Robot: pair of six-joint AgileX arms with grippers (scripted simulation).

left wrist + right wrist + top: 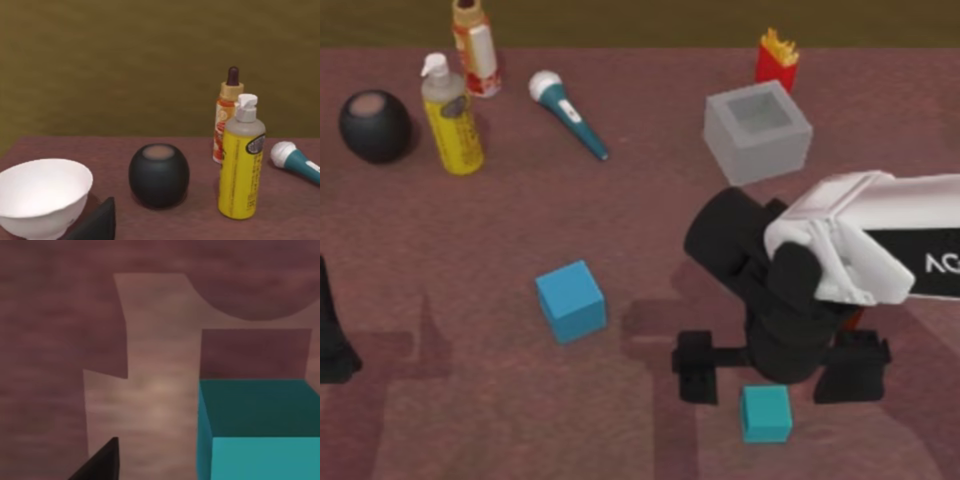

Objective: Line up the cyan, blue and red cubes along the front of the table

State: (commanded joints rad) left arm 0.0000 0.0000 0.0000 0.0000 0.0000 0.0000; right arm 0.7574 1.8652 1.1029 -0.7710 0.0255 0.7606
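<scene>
Nearest the camera in the top view is the right arm (pixel 865 240), white and black, reaching in from the right edge over the near right part of the table (pixel 470 300); its right gripper (pixel 775 370) hangs with fingers spread wide, one dark finger (pixel 698 366) to the left and one to the right, pinching nothing; the cyan cube (pixel 766 413) sits on the cloth-like surface just nearer than the gap between them, close to the near edge and apart from both fingers; the right wrist view shows that same cyan cube (pixel 257 427) resting flat on the maroon table (pixel 50 340) with one dark fingertip at the frame's edge; the blue cube (pixel 571 300) lies well to the left of the gripper, near the table's middle; a sliver of orange-red, probably the red cube (pixel 852 318), peeks out beneath the right arm, mostly hidden; farther off stand a grey hollow box (pixel 757 132), a red fries carton (pixel 776 62), a teal microphone (pixel 567 114), a yellow pump bottle (pixel 451 118), an orange dropper bottle (pixel 475 46) and a dark round speaker (pixel 375 125); the left arm (pixel 334 340) sits parked at the left edge, and whether its fingers are spread I cannot tell; its wrist view also shows a white bowl (pixel 42 192).
</scene>
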